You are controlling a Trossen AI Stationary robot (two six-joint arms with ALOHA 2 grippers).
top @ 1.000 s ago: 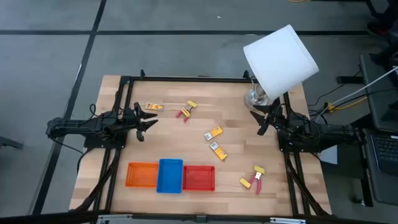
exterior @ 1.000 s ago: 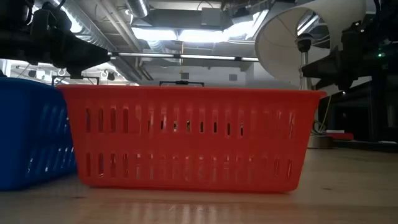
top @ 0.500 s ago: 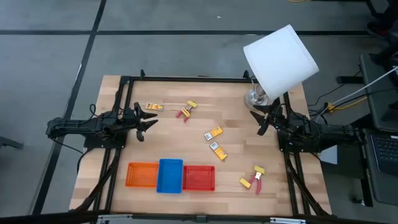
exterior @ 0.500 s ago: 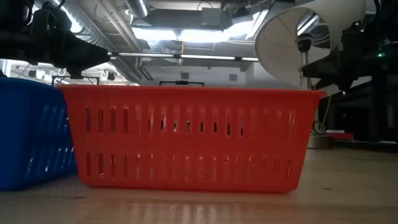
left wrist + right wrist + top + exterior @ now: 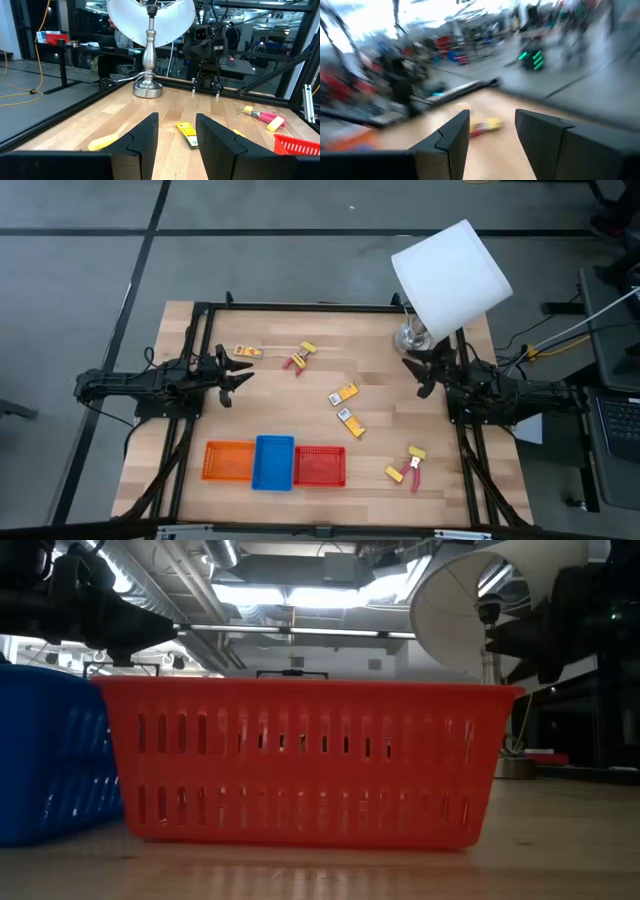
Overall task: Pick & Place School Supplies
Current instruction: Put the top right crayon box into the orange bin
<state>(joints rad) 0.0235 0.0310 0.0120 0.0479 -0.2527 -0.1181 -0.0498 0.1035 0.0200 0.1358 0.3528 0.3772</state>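
Note:
The supplies lie loose on the wooden table: a yellow packet (image 5: 248, 352) at the far left, a red-handled tool (image 5: 296, 360) with a yellow block (image 5: 308, 347), two packets (image 5: 343, 394) (image 5: 350, 421) in the middle, and a red-handled tool (image 5: 414, 470) with yellow blocks (image 5: 394, 474) at the near right. My left gripper (image 5: 240, 370) is open and empty at the table's left side, just near of the far-left packet. My right gripper (image 5: 418, 372) is open and empty at the right, beside the lamp base. A packet (image 5: 187, 135) shows ahead, between my left fingers.
Orange (image 5: 229, 461), blue (image 5: 274, 462) and red (image 5: 320, 466) mesh trays stand side by side at the near edge. The red tray (image 5: 300, 760) fills the low view. A lamp with a white shade (image 5: 450, 275) and a metal base (image 5: 412, 337) stands at the far right.
My right arm has started to move: its shape has shifted and blurred in the low view, and its wrist view is smeared. The supplies and the trays lie as before.

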